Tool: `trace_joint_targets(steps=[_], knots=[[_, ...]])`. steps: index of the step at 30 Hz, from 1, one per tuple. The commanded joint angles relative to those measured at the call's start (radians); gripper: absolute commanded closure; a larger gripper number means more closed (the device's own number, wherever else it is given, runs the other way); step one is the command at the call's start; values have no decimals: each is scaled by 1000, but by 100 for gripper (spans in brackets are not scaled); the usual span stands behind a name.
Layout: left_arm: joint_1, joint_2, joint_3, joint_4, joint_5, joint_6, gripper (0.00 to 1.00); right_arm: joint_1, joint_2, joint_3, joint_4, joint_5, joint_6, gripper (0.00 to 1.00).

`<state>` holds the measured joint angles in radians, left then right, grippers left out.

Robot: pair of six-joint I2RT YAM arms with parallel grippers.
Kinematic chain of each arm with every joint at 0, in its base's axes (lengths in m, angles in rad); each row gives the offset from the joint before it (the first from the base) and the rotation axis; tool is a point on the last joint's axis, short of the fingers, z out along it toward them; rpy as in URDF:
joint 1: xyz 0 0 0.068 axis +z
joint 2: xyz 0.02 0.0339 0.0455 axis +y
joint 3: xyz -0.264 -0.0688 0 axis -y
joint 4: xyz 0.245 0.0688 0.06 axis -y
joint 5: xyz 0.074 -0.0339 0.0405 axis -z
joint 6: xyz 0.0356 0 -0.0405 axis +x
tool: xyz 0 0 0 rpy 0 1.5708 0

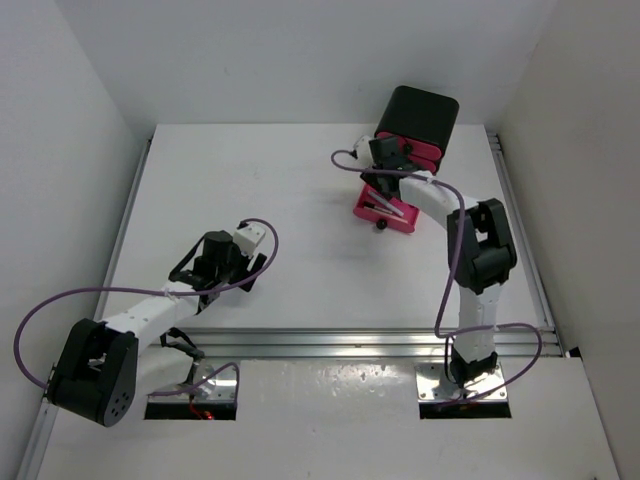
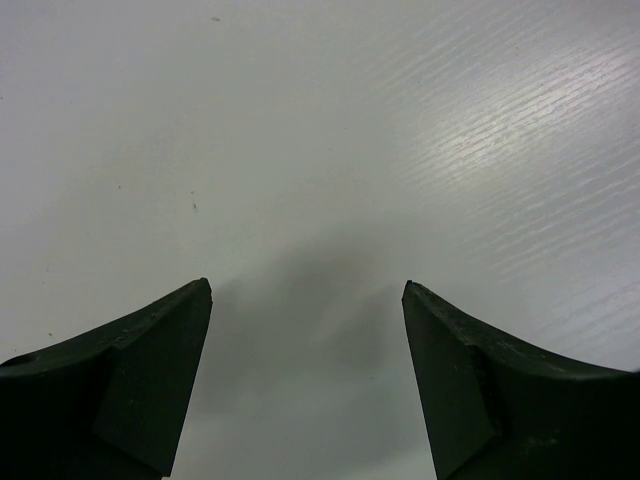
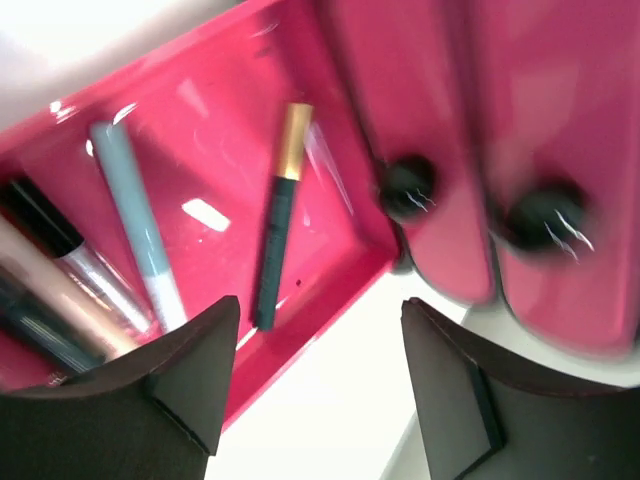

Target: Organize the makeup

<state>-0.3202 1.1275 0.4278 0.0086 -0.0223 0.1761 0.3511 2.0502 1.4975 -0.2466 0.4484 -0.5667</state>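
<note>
Makeup pencil [image 3: 278, 218], dark green with a gold cap, lies in the pulled-out pink drawer [image 3: 220, 130], just beyond the right gripper [image 3: 320, 303], whose jaws stand apart and empty. A pale blue pencil [image 3: 140, 225] lies alongside it. The left gripper [image 2: 306, 285] gapes wide over the white table [image 2: 300, 120].

No legible text, brand, number or sign on pencils [image 3: 275, 220], pink drawer [image 3: 225, 110], black box [image 1: 420, 112].

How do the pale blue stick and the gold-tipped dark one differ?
The slim pale blue pencil is pale throughout; the slim dark green pencil has a gold end. The pale one lies beside other tubes; the dark one lies alone. Both lie flat in the open pink drawer.
</note>
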Motion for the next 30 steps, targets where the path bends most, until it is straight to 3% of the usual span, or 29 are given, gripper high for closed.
trace_joint_targets(steps=[1, 5, 10, 26, 30], knots=[[-8, -23, -4, 28, 10, 6, 17, -3, -180, -9, -35, 56, 435, 34], [-8, -14, -4, 28, 10, 6, 17, 15, -300, -234, -20, 24, 941, 34], [-8, -5, -4, 28, 10, 6, 17, 100, -328, -365, -2, 139, 1270, 36], [-8, -14, -14, 37, 10, 6, 17, 137, -142, -326, 24, 151, 1403, 35], [-8, -14, -14, 37, 10, 6, 17, 134, -105, -313, 53, 162, 1397, 41]])
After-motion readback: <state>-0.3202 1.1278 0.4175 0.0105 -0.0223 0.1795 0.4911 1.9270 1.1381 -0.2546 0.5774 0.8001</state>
